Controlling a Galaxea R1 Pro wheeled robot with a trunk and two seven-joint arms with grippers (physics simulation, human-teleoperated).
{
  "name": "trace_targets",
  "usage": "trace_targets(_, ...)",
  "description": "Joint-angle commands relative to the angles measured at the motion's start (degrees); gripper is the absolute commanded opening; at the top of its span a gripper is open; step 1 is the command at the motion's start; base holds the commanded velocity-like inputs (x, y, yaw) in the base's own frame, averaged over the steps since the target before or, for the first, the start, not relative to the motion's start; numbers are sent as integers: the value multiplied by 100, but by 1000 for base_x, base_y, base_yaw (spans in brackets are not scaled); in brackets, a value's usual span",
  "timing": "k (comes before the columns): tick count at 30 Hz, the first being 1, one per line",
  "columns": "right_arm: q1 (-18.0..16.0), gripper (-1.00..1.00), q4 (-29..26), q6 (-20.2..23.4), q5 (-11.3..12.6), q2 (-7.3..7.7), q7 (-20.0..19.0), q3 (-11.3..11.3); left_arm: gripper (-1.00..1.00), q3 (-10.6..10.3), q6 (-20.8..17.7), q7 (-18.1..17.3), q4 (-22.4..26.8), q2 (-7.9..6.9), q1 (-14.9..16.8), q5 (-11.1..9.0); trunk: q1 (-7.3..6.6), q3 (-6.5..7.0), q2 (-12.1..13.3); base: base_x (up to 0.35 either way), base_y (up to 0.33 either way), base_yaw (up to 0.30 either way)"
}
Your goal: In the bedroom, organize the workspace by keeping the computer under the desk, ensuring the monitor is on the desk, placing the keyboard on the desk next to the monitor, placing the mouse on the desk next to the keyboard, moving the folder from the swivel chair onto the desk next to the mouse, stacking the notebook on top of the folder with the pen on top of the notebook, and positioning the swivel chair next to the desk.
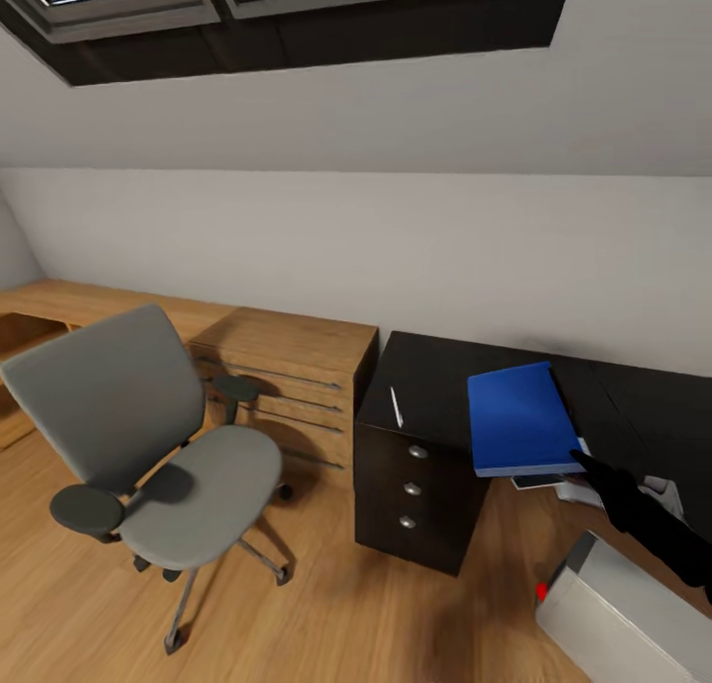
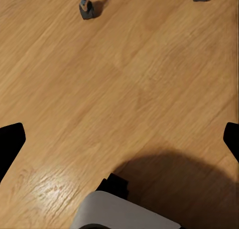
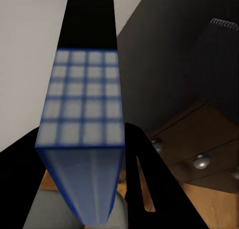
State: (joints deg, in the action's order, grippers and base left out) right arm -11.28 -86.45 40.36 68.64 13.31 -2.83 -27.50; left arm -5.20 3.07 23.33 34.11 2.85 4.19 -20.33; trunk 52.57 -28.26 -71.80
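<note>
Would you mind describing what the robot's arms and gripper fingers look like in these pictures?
The right arm is matte black, smooth and rounded, tapering toward the right gripper, whose fingers are flat black blades. The left gripper's fingers show as plain black tips at the frame's edges. No cables, markings or logos are visible.

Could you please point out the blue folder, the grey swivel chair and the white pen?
blue folder (image 1: 519, 418), head view, middle of its cover.
grey swivel chair (image 1: 208, 495), head view, seat cushion.
white pen (image 1: 397, 407), head view, mid-shaft.
</note>
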Motion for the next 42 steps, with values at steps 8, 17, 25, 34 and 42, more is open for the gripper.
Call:
trace_targets(8,-6,-100,1,29,-17,5,-39,-17,100,-25,44,40,8,1,3,-50,0,30,-3,0,0,-280)
trace_targets(17,-6,-100,8,25,-4,-23,-70,-240,100,-17,44,40,8,5,3,-59,0,37,-3,0,0,-57)
trace_targets(25,-6,-100,9,25,-16,-30,-61,-238,100,-16,44,40,8,5,3,-59,0,51,-3,0,0,-156)
trace_targets(34,-6,-100,14,25,-17,-29,-60,-238,100,-16,44,40,8,5,3,-59,0,78,-3,0,0,-245)
trace_targets(42,-6,-100,123,25,-24,-22,-60,-231,100,-16,44,40,8,12,3,-59,0,103,-3,0,0,-249)
